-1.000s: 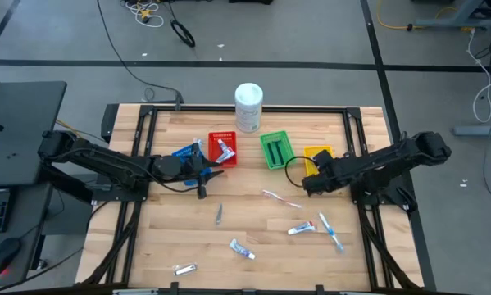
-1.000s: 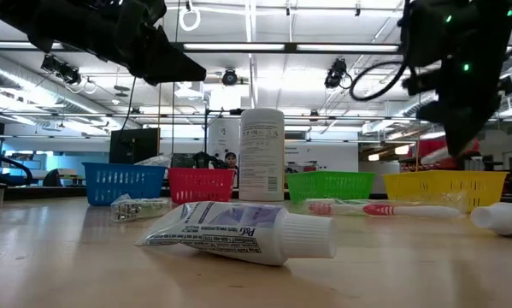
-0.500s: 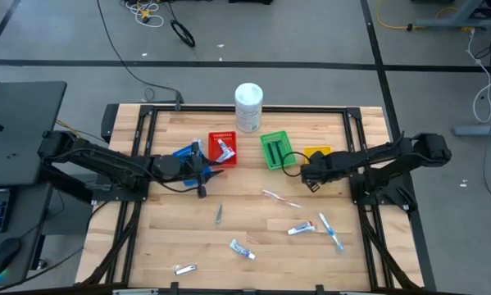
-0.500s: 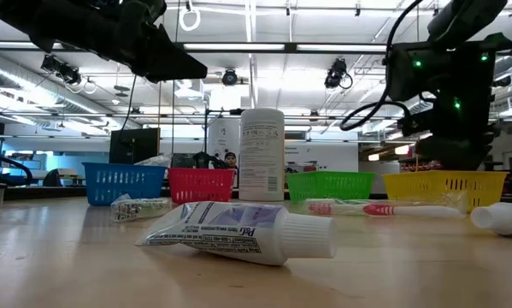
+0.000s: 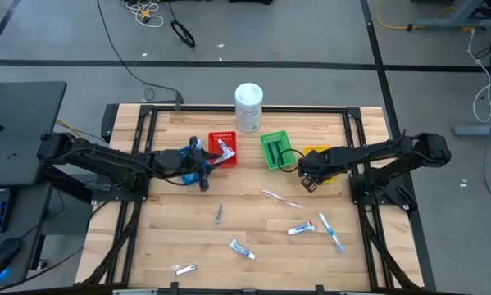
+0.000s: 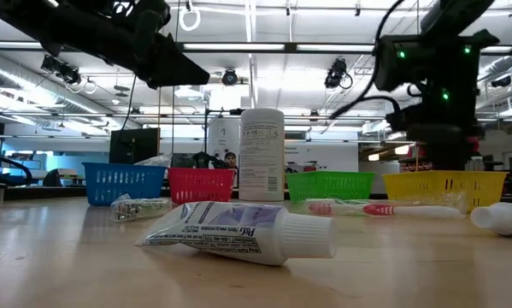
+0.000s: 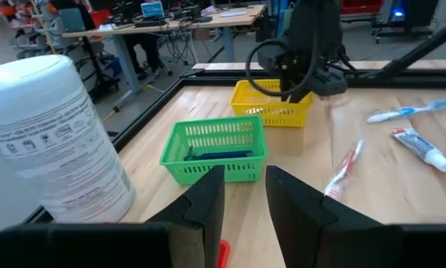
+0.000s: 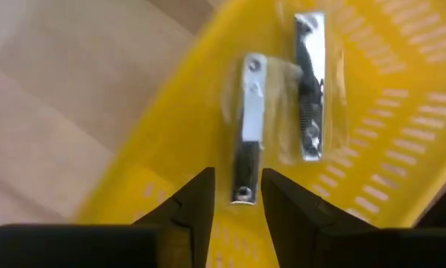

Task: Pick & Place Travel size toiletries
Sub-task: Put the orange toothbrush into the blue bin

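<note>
My right gripper [image 5: 305,175] [image 8: 236,186] hangs over the near left part of the yellow basket [image 5: 320,152] [image 8: 144,175], part open above a silvery, clear-wrapped sachet [image 8: 245,126]. A second silvery sachet [image 8: 310,89] lies flat on the basket floor. My left gripper [image 5: 206,162] [image 7: 245,182] hovers over the blue basket [image 5: 184,153] and the red basket [image 5: 223,148]. Its fingers are part open, and a red sliver [image 7: 223,254] shows low between them. Loose on the table lie two toothpaste tubes [image 5: 243,248] [image 5: 301,229], a pink toothbrush [image 5: 279,198], a blue-white toothbrush [image 5: 331,232], a dark razor [image 5: 218,215] and a sachet [image 5: 184,269]. My right gripper has not yet gripped the silvery sachet, whose near end [image 8: 242,195] shows between the two fingers. It comes from above, pointing down into the yellow basket. The sachet reaches out past the fingertips along them and still lies on the basket floor.
The white tub [image 5: 248,106] [image 7: 51,134] stands at the table's far edge behind the red basket. The green basket [image 5: 275,150] [image 7: 215,149] holds a dark blue item and sits between the two grippers. One toothpaste tube [image 6: 238,231] lies close to the low camera.
My right gripper has moved down toward the yellow basket, opening a little. My left gripper has barely moved, staying over the blue and red baskets.
</note>
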You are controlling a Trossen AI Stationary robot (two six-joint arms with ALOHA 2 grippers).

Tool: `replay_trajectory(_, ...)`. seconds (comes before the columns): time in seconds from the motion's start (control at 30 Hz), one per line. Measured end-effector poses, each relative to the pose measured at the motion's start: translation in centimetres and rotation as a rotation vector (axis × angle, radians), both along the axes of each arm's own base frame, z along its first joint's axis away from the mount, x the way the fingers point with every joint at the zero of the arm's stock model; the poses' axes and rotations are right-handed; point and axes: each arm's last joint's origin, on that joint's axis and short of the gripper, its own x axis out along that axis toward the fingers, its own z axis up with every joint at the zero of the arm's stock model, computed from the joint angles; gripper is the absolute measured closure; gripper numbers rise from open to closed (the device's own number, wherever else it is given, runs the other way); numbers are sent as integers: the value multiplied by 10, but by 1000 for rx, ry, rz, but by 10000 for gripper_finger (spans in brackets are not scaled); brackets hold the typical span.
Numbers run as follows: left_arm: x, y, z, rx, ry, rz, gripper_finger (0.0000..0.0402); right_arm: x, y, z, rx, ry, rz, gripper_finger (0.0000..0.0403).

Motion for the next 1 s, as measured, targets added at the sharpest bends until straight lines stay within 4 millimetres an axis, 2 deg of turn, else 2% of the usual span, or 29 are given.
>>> replay_trajectory(0.27, 0, 5, 0, -78, -29, 39, 292, 26, -3, 41, -74, -95, 112, 282)
replay_trajectory(0.4, 0, 5, 0, -112, -42, 46, 292, 36, -4, 52, -96, -172, 140, 282)
replay_trajectory(0.6, 0, 5, 0, -159, -60, 56, 292, 49, 6, 54, -24, -293, 261, 282)
replay_trajectory(0.8, 0, 5, 0, -191, -71, 63, 292, 61, 27, 57, -23, -416, 428, 282)
replay_trajectory(1.0, 0, 5, 0, -195, -69, 64, 292, 59, 49, 34, 15, -494, 521, 282)
